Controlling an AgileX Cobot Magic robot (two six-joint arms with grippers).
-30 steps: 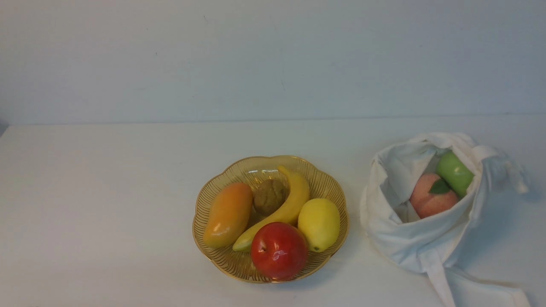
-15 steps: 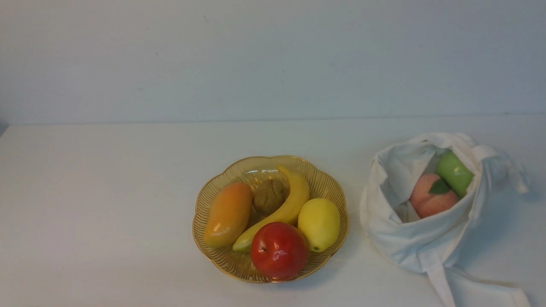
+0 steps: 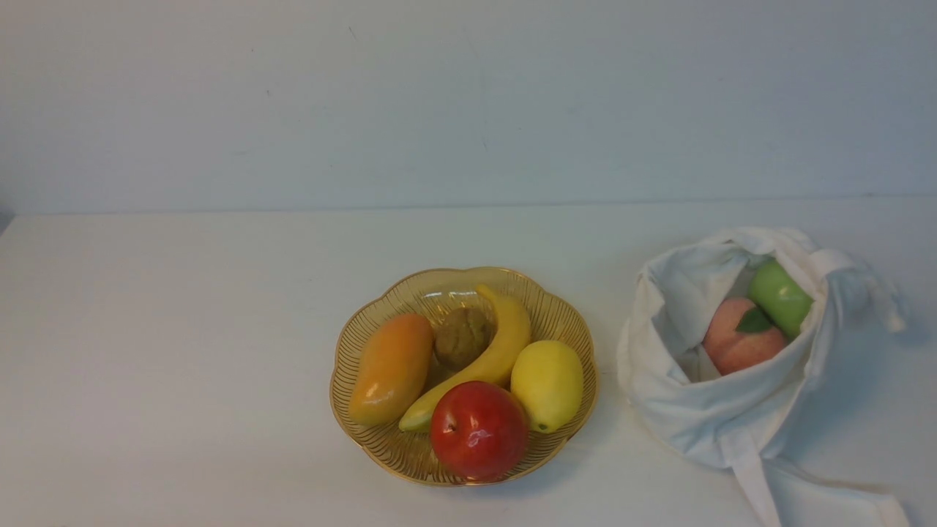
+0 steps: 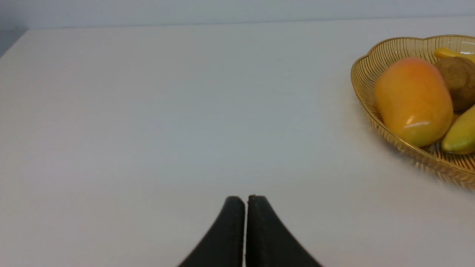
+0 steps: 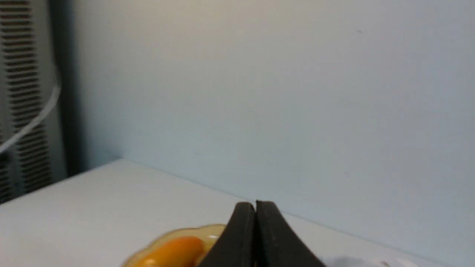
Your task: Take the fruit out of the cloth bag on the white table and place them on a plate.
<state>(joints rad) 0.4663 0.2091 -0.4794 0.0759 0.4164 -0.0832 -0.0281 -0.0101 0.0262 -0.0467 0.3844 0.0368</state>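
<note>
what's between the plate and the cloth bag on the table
Nothing: the front view shows only a bare strip of white table between the plate and the cloth bag.

On the table (image 3: 183, 351) the plate (image 3: 564, 322) sits at centre, with the bag (image 3: 681, 410) just beside it at 3 o'clock. In the plate: mango (image 3: 392, 368) at 9 o'clock, apple (image 3: 479, 430) at 6, lemon (image 3: 547, 384) at 3, banana (image 3: 489, 359) across the middle, walnut (image 3: 463, 336) behind it. In the bag the peach (image 3: 739, 338) lies before the second apple (image 3: 779, 296), touching it.
</note>
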